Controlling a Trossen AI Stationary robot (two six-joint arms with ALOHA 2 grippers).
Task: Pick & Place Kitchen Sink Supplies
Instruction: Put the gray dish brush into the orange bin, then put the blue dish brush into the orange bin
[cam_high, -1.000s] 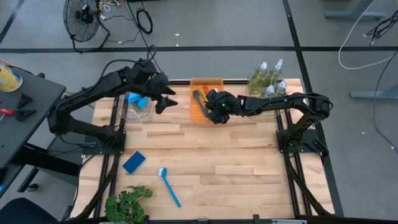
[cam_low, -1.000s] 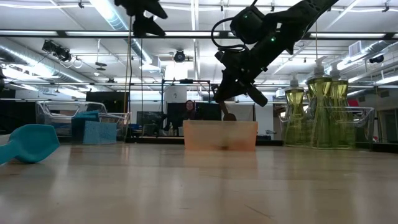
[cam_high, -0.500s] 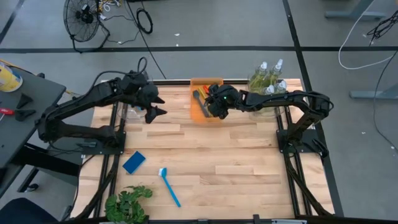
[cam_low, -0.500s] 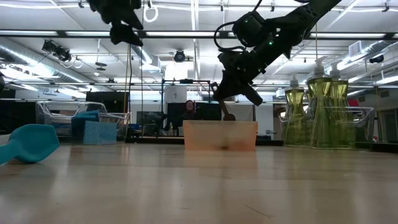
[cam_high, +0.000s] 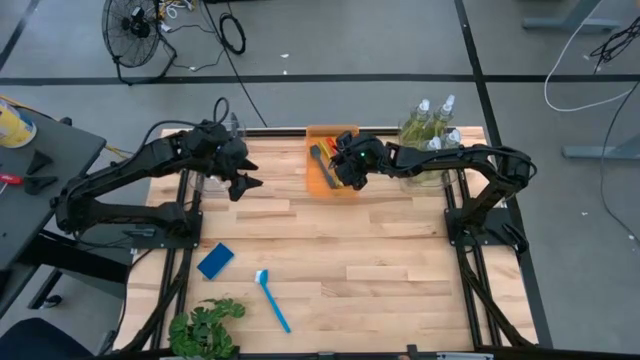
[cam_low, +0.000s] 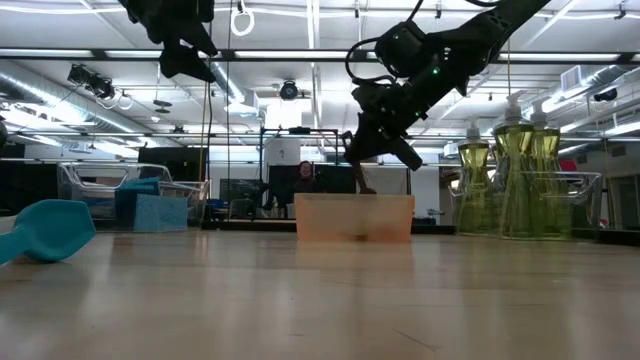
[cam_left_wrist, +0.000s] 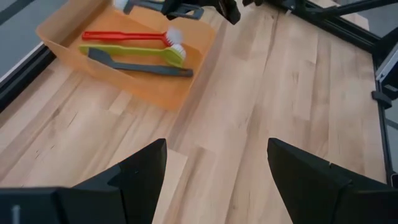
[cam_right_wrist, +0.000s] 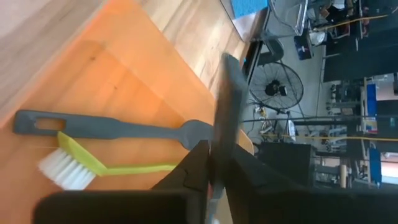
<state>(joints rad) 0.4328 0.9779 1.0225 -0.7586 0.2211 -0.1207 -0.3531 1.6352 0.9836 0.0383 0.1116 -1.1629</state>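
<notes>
On the table's near left lie a dark-blue sponge (cam_high: 215, 260) and a blue brush (cam_high: 272, 298), beside a leafy plant (cam_high: 205, 327). Farther back, the left gripper (cam_high: 243, 181) hangs over bare wood between a clear bin (cam_high: 205, 172) and the orange tray (cam_high: 322, 133), its fingers (cam_left_wrist: 140, 171) spread wide with nothing between them. Right of it, the right gripper (cam_high: 345, 175) hovers over the tray, pinched tight on a dark brush handle (cam_right_wrist: 225, 106); red (cam_left_wrist: 124, 36), yellow-green (cam_left_wrist: 134, 51) and black (cam_left_wrist: 140, 65) brushes lie in the tray, and the pump bottles (cam_high: 430, 128) stand at far right.

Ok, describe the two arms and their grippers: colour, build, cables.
Both arms are dark, jointed links. The left gripper has two broad black wedge-shaped fingers. The right gripper is equally black, with a small green light near its wrist. A thin dark cable loops above the left arm.
</notes>
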